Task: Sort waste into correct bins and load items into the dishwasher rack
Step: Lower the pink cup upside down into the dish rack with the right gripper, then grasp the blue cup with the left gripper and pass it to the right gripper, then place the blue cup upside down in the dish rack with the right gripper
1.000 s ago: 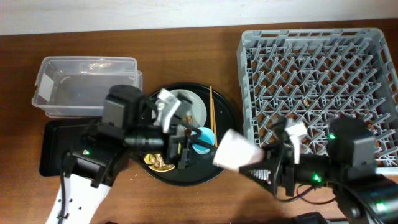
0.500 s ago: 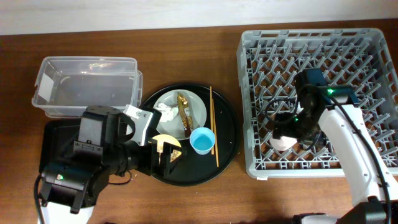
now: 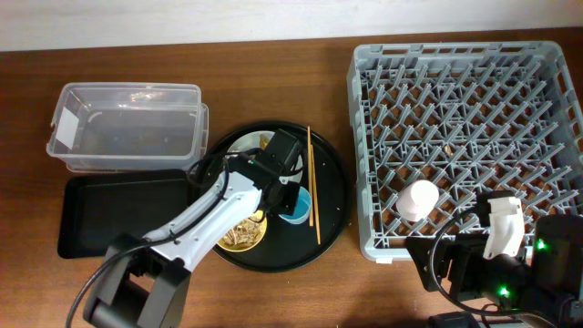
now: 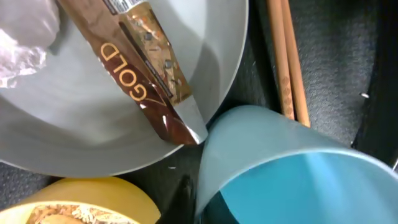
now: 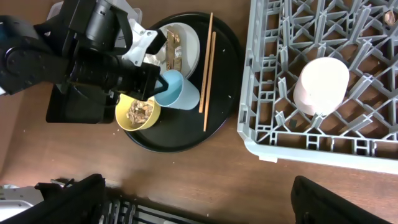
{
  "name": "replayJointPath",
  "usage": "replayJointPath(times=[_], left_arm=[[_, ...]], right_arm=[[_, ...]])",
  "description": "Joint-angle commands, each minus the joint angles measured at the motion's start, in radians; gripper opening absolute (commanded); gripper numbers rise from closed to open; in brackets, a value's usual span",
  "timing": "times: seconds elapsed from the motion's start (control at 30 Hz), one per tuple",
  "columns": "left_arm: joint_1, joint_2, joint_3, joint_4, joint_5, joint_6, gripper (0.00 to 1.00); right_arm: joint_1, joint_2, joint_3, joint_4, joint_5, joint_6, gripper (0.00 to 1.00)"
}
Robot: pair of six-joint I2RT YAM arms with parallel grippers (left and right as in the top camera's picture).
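Observation:
My left gripper [image 4: 199, 200] is shut on the rim of the light blue cup [image 4: 280, 162], one finger outside its wall and one inside. The cup [image 3: 296, 208] sits tilted on the round black tray. Beside it lie the grey-green plate [image 4: 205, 50] with the golden wrapper [image 4: 146, 68] and white tissue [image 4: 25, 37], the yellow bowl [image 3: 239, 235] holding food scraps [image 4: 62, 214], and the chopsticks [image 3: 312, 187]. The pink cup [image 3: 417, 199] stands upside down in the dishwasher rack [image 3: 474, 118]. My right gripper [image 5: 199, 202] hangs open over the table's front edge, holding nothing.
The clear tub [image 3: 127, 128] stands at the back left, with the shallow black rectangular tray [image 3: 118, 214] in front of it. The round black tray [image 3: 335, 196] lies between these bins and the rack. Brown crumbs lie on the rack's floor.
My right gripper set the pink cup into the rack, opened and drew back to the front edge. My left gripper moved from the bowl to the blue cup and shut on its rim.

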Motion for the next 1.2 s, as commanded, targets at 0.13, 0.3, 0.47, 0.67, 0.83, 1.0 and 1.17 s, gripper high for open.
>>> replayJointPath(times=[0.13,0.3,0.47,0.67,0.83,1.0,1.17], left_arm=[[0.138,-0.386,0.138,-0.158,0.670,0.144,0.00],[0.174,-0.519,0.138,0.037,1.258,0.193,0.00],[0.174,-0.519,0.138,0.085,1.262,0.193,0.00],[0.174,-0.519,0.138,0.084,1.244,0.193,0.52],[0.175,-0.519,0.138,-0.201,0.678,0.189,0.99],[0.174,-0.519,0.138,-0.238,0.636,0.190,0.99],[0.174,-0.519,0.138,-0.238,0.636,0.189,0.99]], right_arm=[[0.007,0.033,-0.002,0.003,-0.268,-0.245,0.99],[0.007,0.188,-0.002,0.195,-0.674,-0.367,0.98],[0.142,0.283,-0.002,0.306,-0.909,-0.453,0.85],[0.136,0.248,-0.002,0.322,-0.691,-0.312,0.56],[-0.305,0.179,-0.002,0.032,-0.031,-0.145,0.56],[-0.468,0.510,-0.001,0.074,0.422,0.043,0.57],[-0.465,0.808,-0.001,0.126,0.338,0.039,0.63]])
